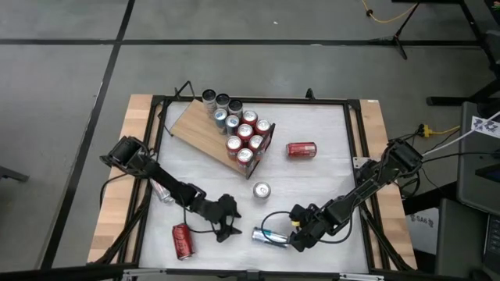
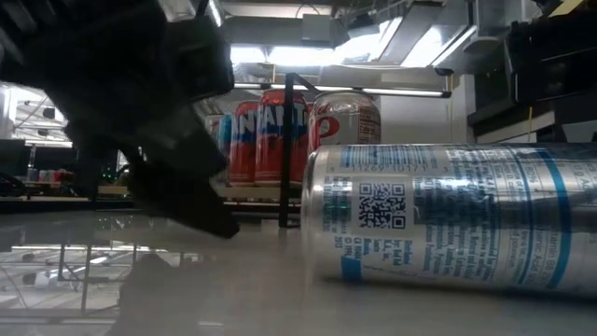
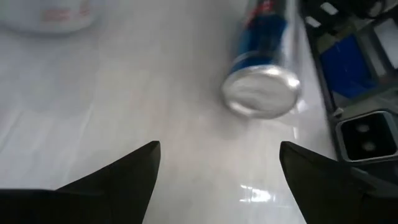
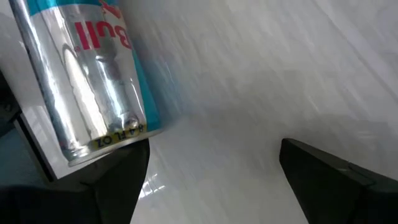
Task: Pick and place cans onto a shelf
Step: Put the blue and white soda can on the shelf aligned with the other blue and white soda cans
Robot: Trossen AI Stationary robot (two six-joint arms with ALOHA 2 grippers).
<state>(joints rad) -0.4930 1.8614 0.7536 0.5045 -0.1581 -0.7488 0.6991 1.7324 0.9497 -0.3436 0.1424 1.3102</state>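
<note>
Cans wait near both grippers: a slim silver-and-blue can [image 1: 268, 236] lies on its side between them. The right gripper [image 1: 298, 236] stands with fingers wide, just beside this can's end. The left gripper [image 1: 226, 222], also wide, is near the other end and holds nothing. Farther from this can, a red can [image 1: 182, 240] lies flat, and a cluster of cans [image 1: 244, 134] stands on the shelf [image 1: 205, 129].
</note>
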